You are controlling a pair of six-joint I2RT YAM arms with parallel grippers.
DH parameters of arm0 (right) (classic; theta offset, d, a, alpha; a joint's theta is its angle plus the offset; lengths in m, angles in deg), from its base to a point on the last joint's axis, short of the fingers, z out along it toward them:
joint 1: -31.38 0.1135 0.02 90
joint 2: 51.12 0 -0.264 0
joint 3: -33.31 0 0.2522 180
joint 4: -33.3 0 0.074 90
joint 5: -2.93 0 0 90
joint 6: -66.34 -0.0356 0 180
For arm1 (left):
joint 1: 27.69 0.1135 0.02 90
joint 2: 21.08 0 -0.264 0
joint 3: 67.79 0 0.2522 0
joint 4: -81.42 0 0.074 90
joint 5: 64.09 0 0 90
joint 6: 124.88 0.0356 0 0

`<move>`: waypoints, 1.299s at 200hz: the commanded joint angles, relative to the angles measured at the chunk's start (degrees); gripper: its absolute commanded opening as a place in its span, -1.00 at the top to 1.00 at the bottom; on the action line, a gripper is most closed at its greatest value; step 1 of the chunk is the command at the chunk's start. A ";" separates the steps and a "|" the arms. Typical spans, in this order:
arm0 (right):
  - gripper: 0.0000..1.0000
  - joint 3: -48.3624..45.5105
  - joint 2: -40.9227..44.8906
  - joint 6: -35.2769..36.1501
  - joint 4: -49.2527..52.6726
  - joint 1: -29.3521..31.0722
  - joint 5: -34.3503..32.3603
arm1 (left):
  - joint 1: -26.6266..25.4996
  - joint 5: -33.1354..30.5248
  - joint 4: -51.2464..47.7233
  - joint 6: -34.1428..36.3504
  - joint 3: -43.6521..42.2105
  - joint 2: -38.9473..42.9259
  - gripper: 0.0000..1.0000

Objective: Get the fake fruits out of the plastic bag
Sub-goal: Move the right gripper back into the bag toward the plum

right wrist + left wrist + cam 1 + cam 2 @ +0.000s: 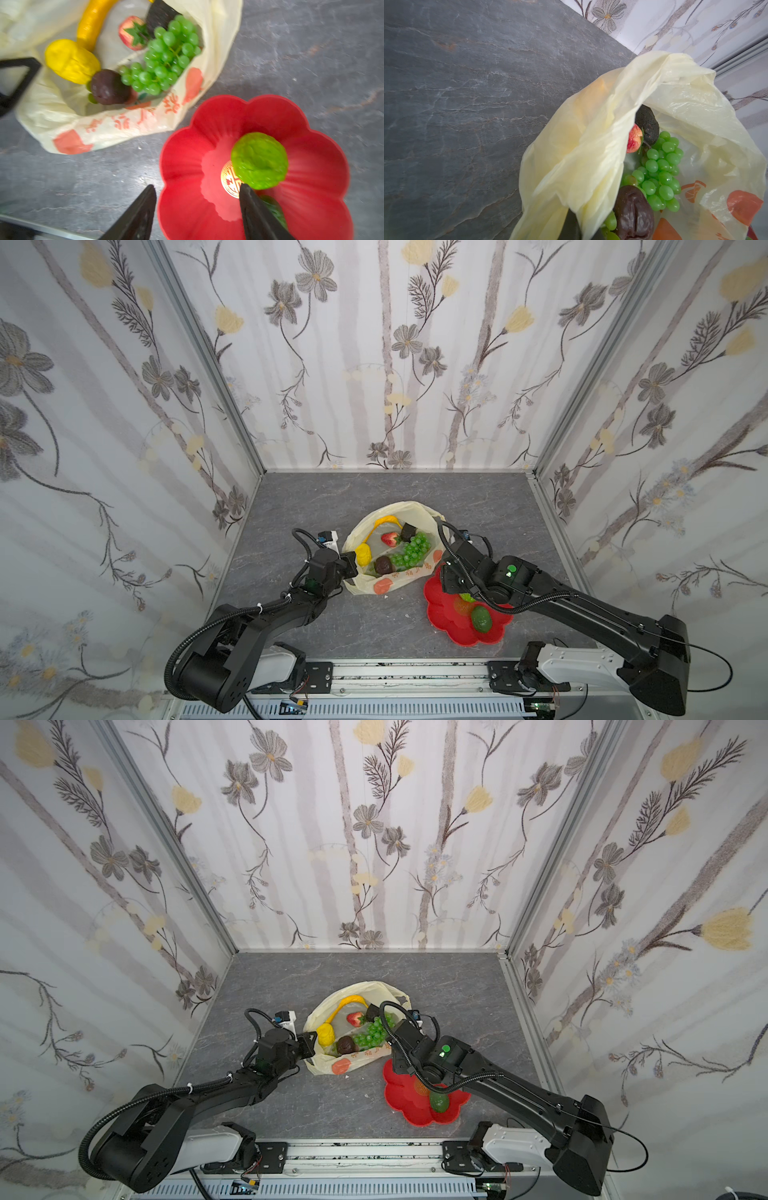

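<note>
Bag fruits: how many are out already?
Two are out: the bumpy green fruit and avocado sit in the red dish. The left hand pinches the bag; the right hand hangs open over the dish. Banana, lemon, strawberry, grapes and two dark fruits are left inside.

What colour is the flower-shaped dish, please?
The dish is red, with a gold centre emblem; clearest in the right wrist view.

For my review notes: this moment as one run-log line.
left gripper shut on bag | right gripper open above dish | dish: green fruit, avocado | bag: banana, lemon, strawberry, grapes, round dark fruit, blocky dark fruit
</note>
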 commanded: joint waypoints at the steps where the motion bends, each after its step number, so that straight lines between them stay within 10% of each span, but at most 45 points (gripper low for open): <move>1: -0.24 1.91 -4.18 2.99 -15.11 0.76 6.34 | 0.03 0.52 0.54 -0.71 0.73 -0.71 1.00; 104: -0.13 10.25 -29.12 2.62 -26.15 4.13 13.61 | -0.08 1.19 0.63 -0.92 0.47 -0.07 1.00; 260: -0.12 13.87 -36.03 3.17 -26.01 3.81 10.23 | -0.43 1.68 0.61 -1.56 1.02 -2.21 1.00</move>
